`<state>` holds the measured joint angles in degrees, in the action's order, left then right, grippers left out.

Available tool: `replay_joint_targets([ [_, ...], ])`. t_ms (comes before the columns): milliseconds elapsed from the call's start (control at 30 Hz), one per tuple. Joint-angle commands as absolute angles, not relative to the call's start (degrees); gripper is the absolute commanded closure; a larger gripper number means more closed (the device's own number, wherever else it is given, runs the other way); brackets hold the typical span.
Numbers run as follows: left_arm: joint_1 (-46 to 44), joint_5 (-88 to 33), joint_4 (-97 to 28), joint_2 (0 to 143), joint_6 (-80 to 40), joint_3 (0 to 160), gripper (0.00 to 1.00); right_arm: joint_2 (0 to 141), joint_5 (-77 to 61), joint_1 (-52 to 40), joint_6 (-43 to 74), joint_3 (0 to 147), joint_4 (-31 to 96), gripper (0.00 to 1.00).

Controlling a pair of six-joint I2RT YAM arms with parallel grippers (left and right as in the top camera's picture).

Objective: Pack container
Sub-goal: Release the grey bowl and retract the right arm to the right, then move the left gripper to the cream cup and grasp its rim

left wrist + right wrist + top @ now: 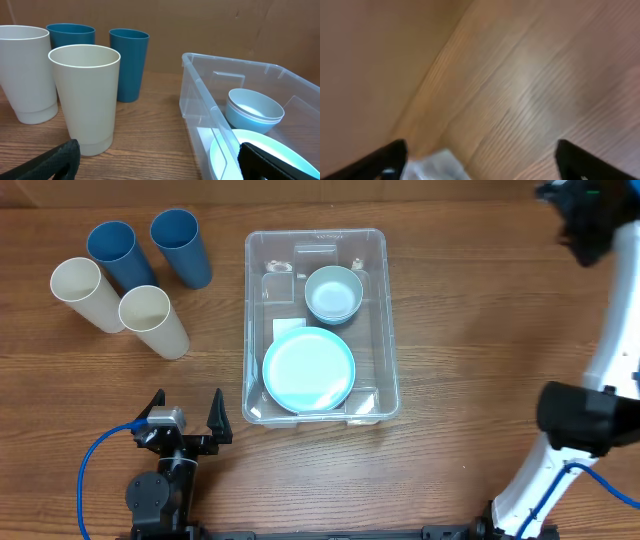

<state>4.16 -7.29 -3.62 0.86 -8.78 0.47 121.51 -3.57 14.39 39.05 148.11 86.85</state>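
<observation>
From overhead I see the container (pixel 372 340) a little left of the middle of the table (pixel 480 330). It sits upright with its open top facing the camera, and its long axis runs straight away from the arm bases, with one short end nearest my side. It is clear plastic with rounded corners and a raised rim, and a white label (pixel 288 327) shows through its bottom. Inside, a pale teal plate (pixel 309 369) lies flat in the near half and a light blue bowl (pixel 333 293) sits upright in the far half. Left of the bin, well apart from it, stand blue cups (pixel 182 246) and cream cups (pixel 153 320). The left gripper (pixel 188 396) is near the front left corner of the bin with its fingers spread wide and nothing between them. The right gripper (pixel 585 225) is off at the far right corner, and I cannot read its fingers from above. In the left wrist view the bin's far left corner is in view and its long wall (pixel 200 95) runs away toward the upper left, with the bowl (pixel 255 107) and plate (pixel 225 150) showing through. The cups stand to the left, and both fingertips sit at the frame's lower corners, far apart. The right wrist view is blurred. It shows wood grain, a pale patch (pixel 437 165) I cannot identify, and fingers splayed wide and empty.
</observation>
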Motion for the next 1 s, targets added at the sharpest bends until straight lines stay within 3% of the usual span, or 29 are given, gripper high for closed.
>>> replay_joint_targets([
  [0,4.51,-7.07,-3.79,0.32,-8.1,0.27,0.0,121.08,-7.86,20.75,42.02,148.79,87.7,0.0],
  [167,4.51,-7.09,-3.77,0.32,-8.12,0.27,0.0,121.08,-8.47,25.76,42.02,148.79,89.71,0.0],
  [467,4.54,-2.66,-1.5,0.32,-8.05,0.3,0.0,121.08,-8.47,26.28,42.02,148.79,89.71,0.0],
  [600,4.51,-13.58,1.91,0.4,-14.04,7.01,0.0,121.08,-8.49,26.28,42.02,148.79,89.71,0.0],
  [733,4.51,-6.37,-11.86,8.67,-12.99,25.65,0.0,121.08,-8.49,26.28,42.02,148.79,89.71,0.0],
  [967,4.49,-6.26,-49.71,53.08,-3.2,72.58,0.0,121.08,-8.47,26.28,42.02,148.79,89.71,0.0],
])
